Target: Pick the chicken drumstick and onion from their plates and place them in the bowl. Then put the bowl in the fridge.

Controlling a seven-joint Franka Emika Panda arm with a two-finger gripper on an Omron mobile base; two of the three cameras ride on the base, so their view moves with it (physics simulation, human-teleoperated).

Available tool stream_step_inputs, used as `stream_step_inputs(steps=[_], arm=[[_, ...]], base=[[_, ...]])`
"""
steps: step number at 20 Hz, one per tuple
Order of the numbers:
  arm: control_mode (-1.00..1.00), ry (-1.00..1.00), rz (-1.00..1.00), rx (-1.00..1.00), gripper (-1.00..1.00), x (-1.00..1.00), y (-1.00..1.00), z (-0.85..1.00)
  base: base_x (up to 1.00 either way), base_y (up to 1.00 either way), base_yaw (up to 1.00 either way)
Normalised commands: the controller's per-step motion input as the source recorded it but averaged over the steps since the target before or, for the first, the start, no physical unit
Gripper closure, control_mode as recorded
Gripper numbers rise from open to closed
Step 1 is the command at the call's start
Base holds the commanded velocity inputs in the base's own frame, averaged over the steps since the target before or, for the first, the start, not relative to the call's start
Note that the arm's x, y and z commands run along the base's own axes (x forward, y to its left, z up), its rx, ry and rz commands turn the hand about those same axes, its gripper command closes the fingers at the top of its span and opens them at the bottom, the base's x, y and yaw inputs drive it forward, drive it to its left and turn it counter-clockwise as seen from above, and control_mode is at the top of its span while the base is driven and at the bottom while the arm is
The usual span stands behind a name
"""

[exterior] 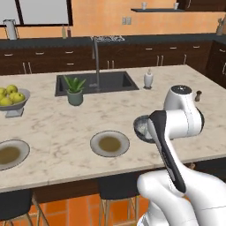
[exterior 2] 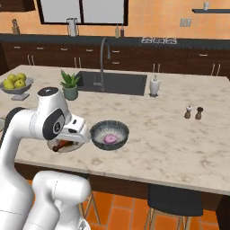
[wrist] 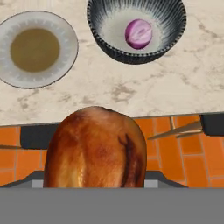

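My gripper (exterior 2: pixel 65 141) is shut on the chicken drumstick (wrist: pixel 95 148), a reddish-brown piece that looms large at the bottom of the hand view and hides the fingertips. It hangs over the counter's front edge. Just to its right stands the dark-grey bowl (exterior 2: pixel 109 134), with the purple onion (wrist: pixel 138 33) lying inside. One empty grey plate (wrist: pixel 37 48) sits left of the bowl, and a second plate (exterior: pixel 9 153) lies further left. In the left base view my arm covers most of the bowl (exterior: pixel 141 126). The fridge is out of view.
A footed fruit bowl (exterior: pixel 13 99) of yellow-green fruit stands at the left. A potted plant (exterior: pixel 75 90), the sink (exterior: pixel 95 84) and a soap bottle (exterior: pixel 148 79) lie further back. Salt and pepper shakers (exterior 2: pixel 194 112) stand to the right. Dark stools (exterior 2: pixel 175 200) sit below the counter edge.
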Motion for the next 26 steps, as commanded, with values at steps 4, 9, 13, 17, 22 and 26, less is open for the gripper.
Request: stream_step_inputs(steps=[4,9,13,17,22,26], arm=[[1.00,0.00,0.00,0.00,1.00,0.00,0.00,0.00],[1.00,0.00,0.00,0.00,1.00,0.00,0.00,0.00],[1.00,0.00,0.00,0.00,1.00,0.00,0.00,0.00],[1.00,0.00,0.00,0.00,1.00,0.00,0.00,0.00],[-1.00,0.00,0.00,0.00,1.00,0.64,0.00,0.00],[-1.00,0.02,-0.21,0.14,1.00,0.98,-0.01,0.15]], base=[[0.31,-0.76,-0.07],[0.78,-0.16,0.05],[0.40,0.00,0.03],[0.13,0.00,0.00],[0.00,0.00,0.00],[0.00,0.00,0.00]])
